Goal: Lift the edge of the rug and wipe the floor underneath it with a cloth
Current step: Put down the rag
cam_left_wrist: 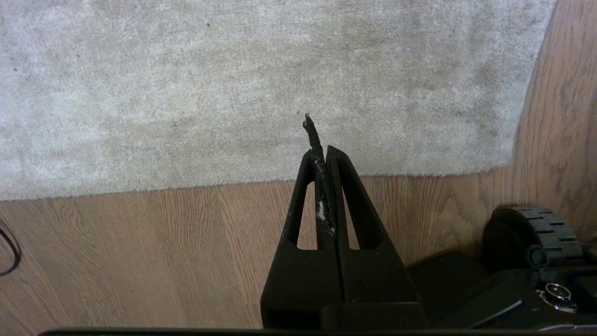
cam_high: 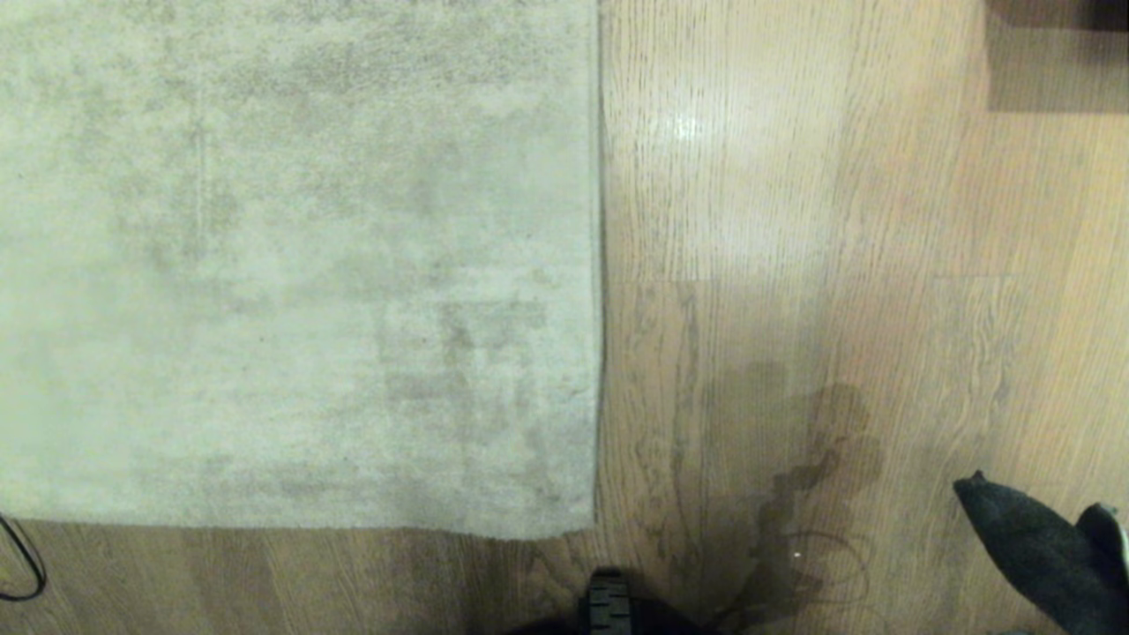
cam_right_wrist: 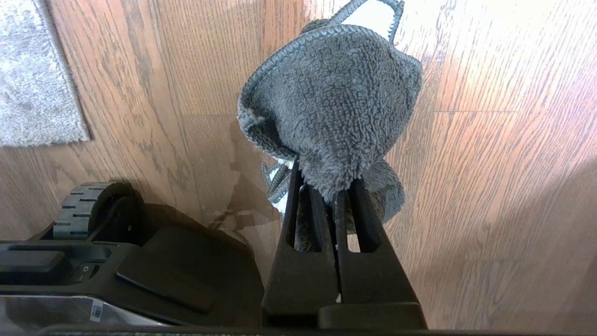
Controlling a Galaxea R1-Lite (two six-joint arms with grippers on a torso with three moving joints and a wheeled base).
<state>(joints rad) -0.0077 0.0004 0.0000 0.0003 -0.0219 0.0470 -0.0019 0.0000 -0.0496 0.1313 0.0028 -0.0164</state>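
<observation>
Where the robot's own base sits nearest, a black ridged wheel (cam_high: pixel 607 604) pokes into the bottom of the head view, with bare floor (cam_high: pixel 882 265) on either side of it. Just off to the robot's right, the right gripper (cam_right_wrist: pixel 336 186) is clamped on the cloth (cam_right_wrist: pixel 329 112), a dark grey fluffy rag with lighter stitched edging that bunches up beyond the fingertips and hangs above the planks; in the head view only a dark fold of it shows at the lower right corner. On the robot's left, the left gripper (cam_left_wrist: pixel 322 156) is pressed closed with nothing in it but a thin dark scrap sticking out past its tips, and it hangs over the strip of floor just short of the rug (cam_high: pixel 291 265). A loop of black cable (cam_high: pixel 22 564) lies on the planks at the far left.

Beyond the wheel, the rug's near border runs straight across, lying flat on the floor, and meets the rug edge (cam_high: pixel 600 265) at a square corner almost straight ahead of the base. That edge runs directly away from the robot, flat and untouched. To its right the wood planks stretch wide and open, with a wet spill close in, a bright glint farther out, and a dark brown furniture corner (cam_high: pixel 1054 57) at the far top right
</observation>
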